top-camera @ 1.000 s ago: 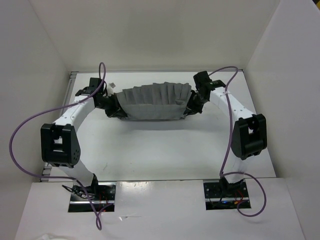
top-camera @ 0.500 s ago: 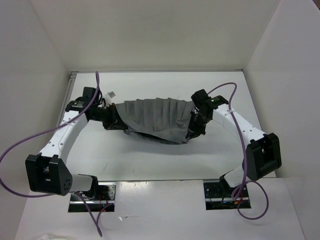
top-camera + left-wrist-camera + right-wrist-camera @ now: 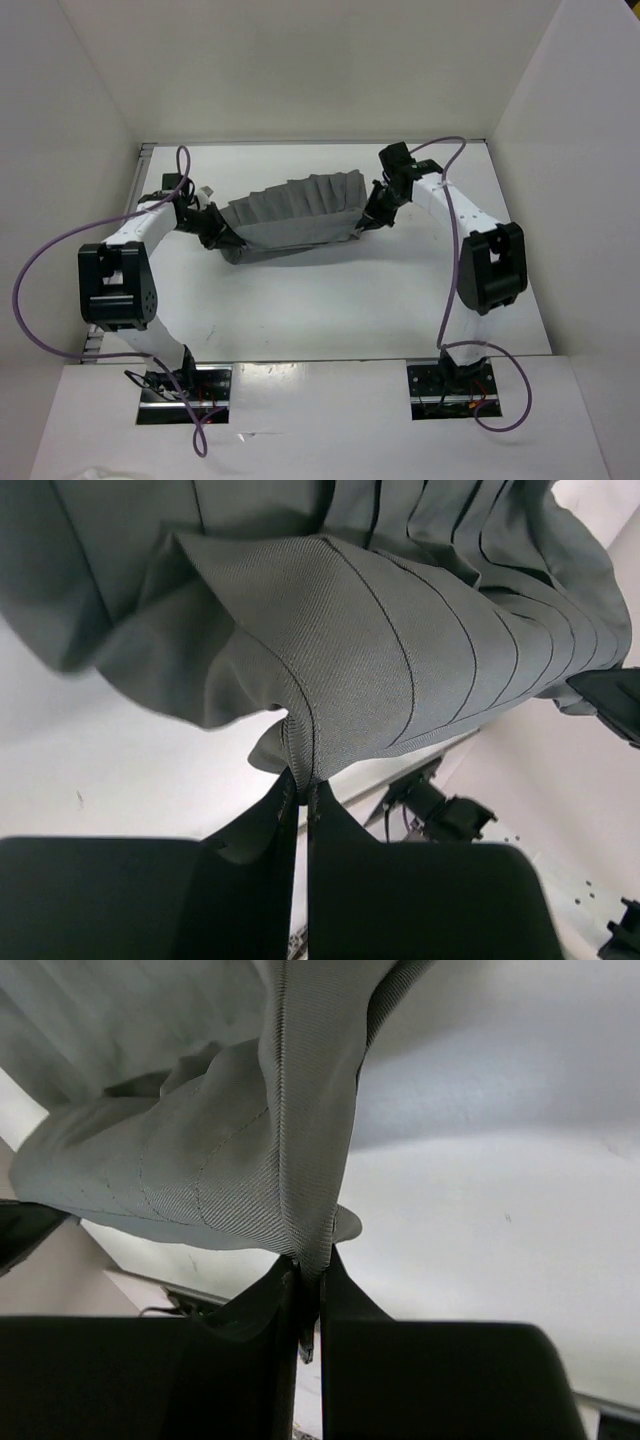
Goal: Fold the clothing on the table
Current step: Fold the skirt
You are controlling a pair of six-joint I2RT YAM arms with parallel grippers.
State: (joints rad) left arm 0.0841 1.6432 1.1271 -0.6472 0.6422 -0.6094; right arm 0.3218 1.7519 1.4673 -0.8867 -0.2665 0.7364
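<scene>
Clothing (image 3: 295,210), grey and pleated, hangs stretched over the tabletop (image 3: 350,300), one end pinched in the closed left claw (image 3: 221,235), the other in the closed right claw (image 3: 366,222).

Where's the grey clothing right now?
Top view: the clothing hangs stretched between left tool and right tool, above the far half of the table.

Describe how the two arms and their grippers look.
The left arm and right arm have white tubular links with boxy black joint housings. A purple cable loops along each. The left gripper and right gripper have flat black fingers tapering to the tips.
</scene>
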